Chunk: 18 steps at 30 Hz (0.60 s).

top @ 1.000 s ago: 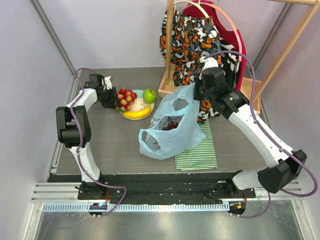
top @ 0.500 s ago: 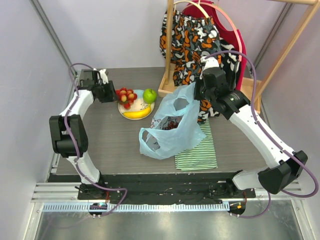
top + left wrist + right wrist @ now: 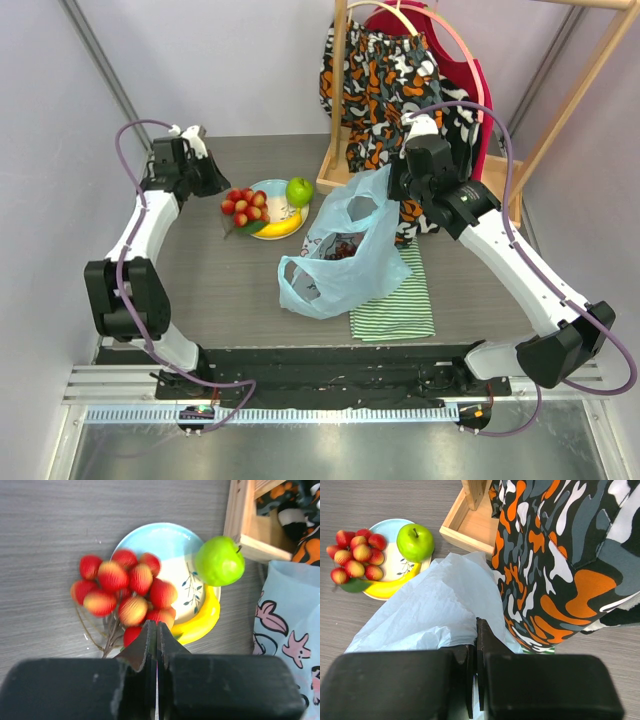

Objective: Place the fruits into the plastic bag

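Note:
A bunch of red strawberries [image 3: 243, 205] [image 3: 125, 590] lies half off the left rim of the pale plate [image 3: 270, 187] [image 3: 160, 537]. My left gripper [image 3: 217, 187] [image 3: 156, 626] is shut, held well above the table and clear of the bunch, where a green leaf shows. The yellow banana [image 3: 276, 228] [image 3: 206, 622] and green apple [image 3: 300, 190] [image 3: 219, 560] sit on the plate's right side. My right gripper [image 3: 400, 192] [image 3: 477, 623] is shut on the rim of the light-blue plastic bag [image 3: 340, 270] [image 3: 430, 610], holding it up and open. Dark grapes [image 3: 345, 248] show inside the bag.
A green-and-white striped cloth [image 3: 395, 300] lies under the bag's right side. A wooden rack with a patterned garment [image 3: 385, 70] [image 3: 560, 555] stands at the back, its wooden base [image 3: 335, 178] [image 3: 470, 527] close to the apple. Grey walls close both sides.
The left arm has risen and its gripper has shut. The strawberry bunch has slid left, partly off the plate. The right arm and bag have not moved.

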{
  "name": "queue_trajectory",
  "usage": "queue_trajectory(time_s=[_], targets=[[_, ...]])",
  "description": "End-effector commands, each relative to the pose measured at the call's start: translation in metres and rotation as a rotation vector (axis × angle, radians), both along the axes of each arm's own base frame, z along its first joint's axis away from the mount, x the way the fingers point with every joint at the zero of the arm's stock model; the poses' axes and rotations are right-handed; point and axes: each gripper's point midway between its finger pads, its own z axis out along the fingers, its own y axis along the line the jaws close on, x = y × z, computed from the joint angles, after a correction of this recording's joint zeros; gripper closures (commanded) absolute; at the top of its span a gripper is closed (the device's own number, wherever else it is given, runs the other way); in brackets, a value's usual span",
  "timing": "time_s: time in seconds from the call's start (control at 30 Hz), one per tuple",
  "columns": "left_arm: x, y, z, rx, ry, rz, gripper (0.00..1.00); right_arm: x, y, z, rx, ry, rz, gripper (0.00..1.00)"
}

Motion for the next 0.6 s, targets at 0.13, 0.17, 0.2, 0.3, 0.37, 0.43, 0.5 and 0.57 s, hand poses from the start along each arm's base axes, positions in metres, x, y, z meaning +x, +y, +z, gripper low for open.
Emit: queue_trajectory(time_s=[0.13, 0.17, 0.2, 0.3, 0.37, 0.43, 0.5, 0.57], targets=[[0.009, 0.001, 0.011, 0.000, -0.044, 0.010, 0.99, 0.005, 0.001, 0.024, 0.049, -0.059, -0.015, 0.99], [0.007, 0.005, 0.000, 0.014, -0.001, 0.031, 0.91, 0.005, 0.001, 0.023, 0.048, -0.057, -0.013, 0.99], [0.007, 0.007, -0.006, 0.021, 0.022, 0.039, 0.85, 0.005, 0.002, 0.024, 0.050, -0.057, -0.012, 0.99], [0.010, 0.010, -0.026, 0.037, 0.070, 0.048, 0.64, 0.005, 0.002, 0.019, 0.045, -0.047, -0.011, 0.99], [0.013, 0.010, -0.037, 0.032, 0.087, 0.039, 0.49, 0.005, 0.003, 0.018, 0.047, -0.045, -0.009, 0.99], [0.015, 0.009, -0.046, 0.034, 0.113, 0.035, 0.43, 0.006, 0.003, 0.016, 0.044, -0.042, -0.007, 0.99], [0.016, 0.009, -0.058, 0.036, 0.145, 0.032, 0.37, 0.006, 0.004, 0.014, 0.042, -0.038, -0.004, 0.99], [0.019, 0.010, -0.064, 0.040, 0.153, 0.037, 0.34, 0.006, 0.003, 0.013, 0.039, -0.039, -0.005, 0.99]])
